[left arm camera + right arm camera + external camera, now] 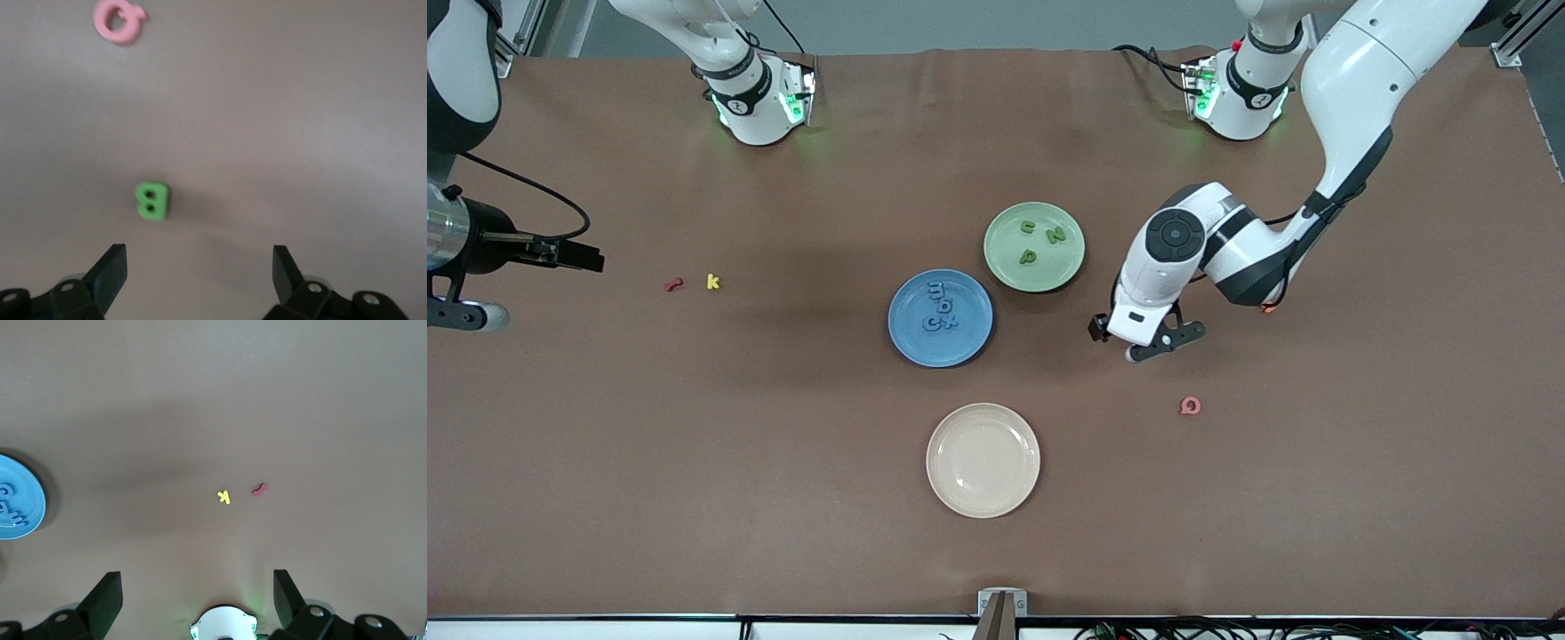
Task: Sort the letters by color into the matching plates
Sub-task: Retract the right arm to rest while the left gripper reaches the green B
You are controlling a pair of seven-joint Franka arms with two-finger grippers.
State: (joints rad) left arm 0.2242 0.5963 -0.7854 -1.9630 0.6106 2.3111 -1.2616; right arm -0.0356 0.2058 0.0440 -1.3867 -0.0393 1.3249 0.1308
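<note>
Jaws spread wide on the left gripper, poised low over bare table toward the left arm's end, with a green letter just ahead of the fingertips and nothing grasped yet. Reads as a "B". Off-centre to the gap, though: could get nudged aside or pinched by one corner and flicked away. Pink letter near too, easy to mistake. Green plate carrying three green letters, one an "N"; blue plate beside it, nearer the camera, with blue letters piled. Right gripper waiting high at its own end, jaws released and empty, over a yellow "k" and a red letter. No brand names readable.
</note>
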